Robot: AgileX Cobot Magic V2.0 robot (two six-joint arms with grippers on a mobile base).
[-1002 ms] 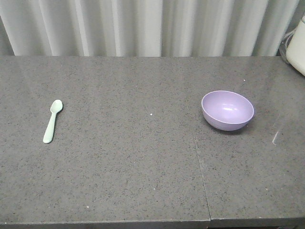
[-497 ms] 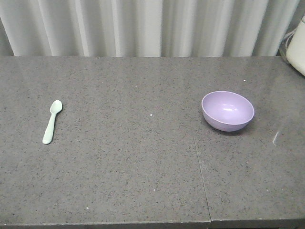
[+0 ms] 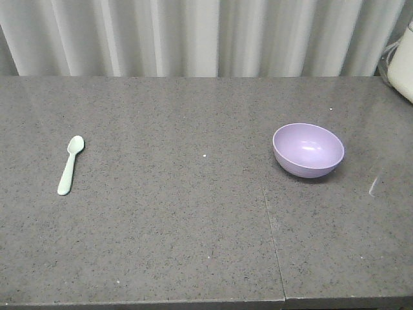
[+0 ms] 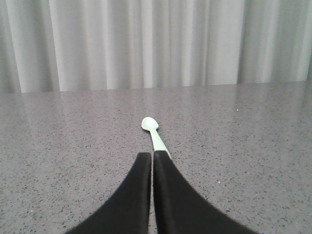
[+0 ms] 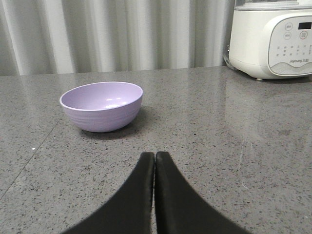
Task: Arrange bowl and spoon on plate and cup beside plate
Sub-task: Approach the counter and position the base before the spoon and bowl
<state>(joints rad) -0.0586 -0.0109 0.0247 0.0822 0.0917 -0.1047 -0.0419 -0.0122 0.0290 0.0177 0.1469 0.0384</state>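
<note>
A grey speckled bench (image 3: 181,226) stands before a pale pleated curtain (image 3: 193,35). The small mint-green spoon (image 3: 70,164) lies flat on the left side, its scoop pointing away from me. Well apart from it, on the right side, the lavender bowl (image 3: 308,150) sits upright and empty.

My left hand (image 4: 152,155) hovers low over the bench with its two dark fingers pressed together, holding nothing. Its tips are lined up just behind the near end of the spoon's handle. My right hand (image 5: 155,155) is likewise closed and empty, and it points toward the bowl, which sits ahead and a little to the left. A white kitchen appliance (image 5: 272,39) stands at the bench's far right corner.

I see no plate or cup in any view, so nothing is arranged yet. Each hand faces the piece on its own side, which I judge suits one reach apiece. Both hands would need to open first.
</note>
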